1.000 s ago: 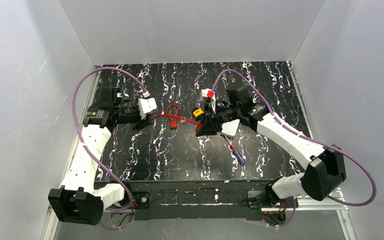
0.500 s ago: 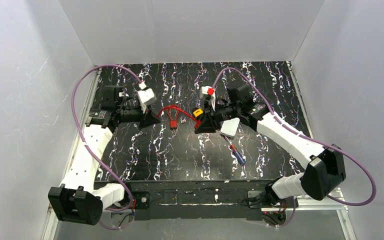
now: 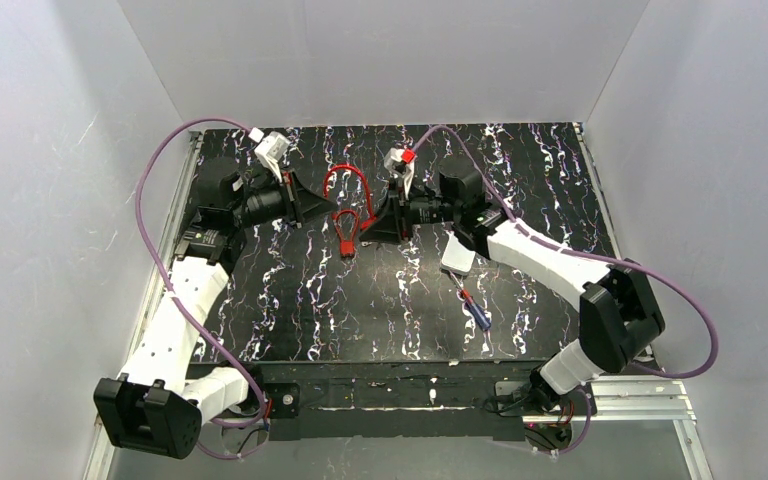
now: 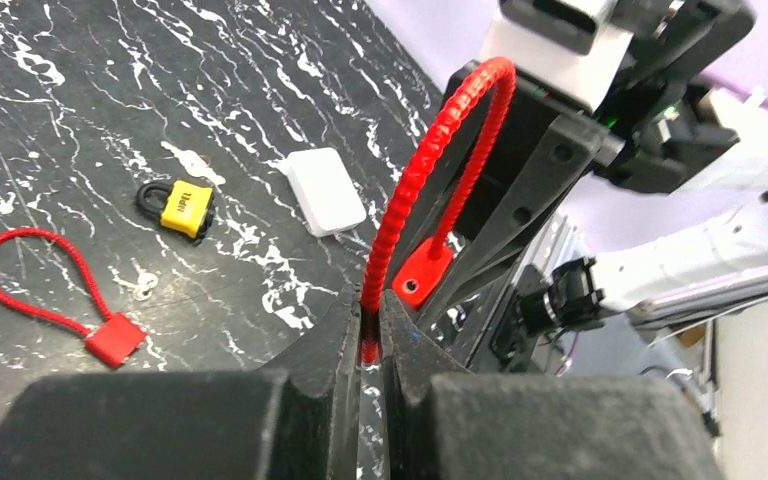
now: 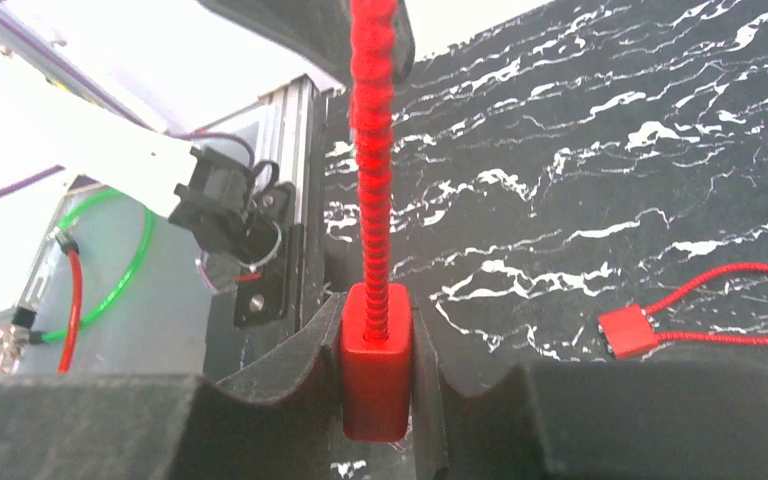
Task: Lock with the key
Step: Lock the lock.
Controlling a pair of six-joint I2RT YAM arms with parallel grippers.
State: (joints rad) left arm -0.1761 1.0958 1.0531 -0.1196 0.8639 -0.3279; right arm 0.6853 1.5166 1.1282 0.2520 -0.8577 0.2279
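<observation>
A red cable lock hangs in the air between my two grippers. Its block-shaped body [image 5: 375, 385] sits in my right gripper [image 5: 375, 345], which is shut on it. The ribbed red cable [image 4: 430, 150] rises from the body [image 4: 422, 272] and arcs over [image 3: 345, 178] to my left gripper [image 4: 370, 320], which is shut on its free end. From above, the left gripper [image 3: 312, 206] and right gripper [image 3: 368, 226] face each other at the back middle. A small silvery bit [image 4: 143, 289] on the table may be the key; I cannot tell.
A second red cable lock [image 3: 346, 240] lies on the black marbled table [image 3: 290, 310] under the held one. In the left wrist view, a yellow padlock [image 4: 186, 207] and a white box [image 4: 325, 190] lie beyond it. A blue-handled screwdriver [image 3: 474, 310] rests front right.
My left gripper has shut on the cable's free end. Both arms have lifted and moved toward the back, and the cable now arches up between them.
</observation>
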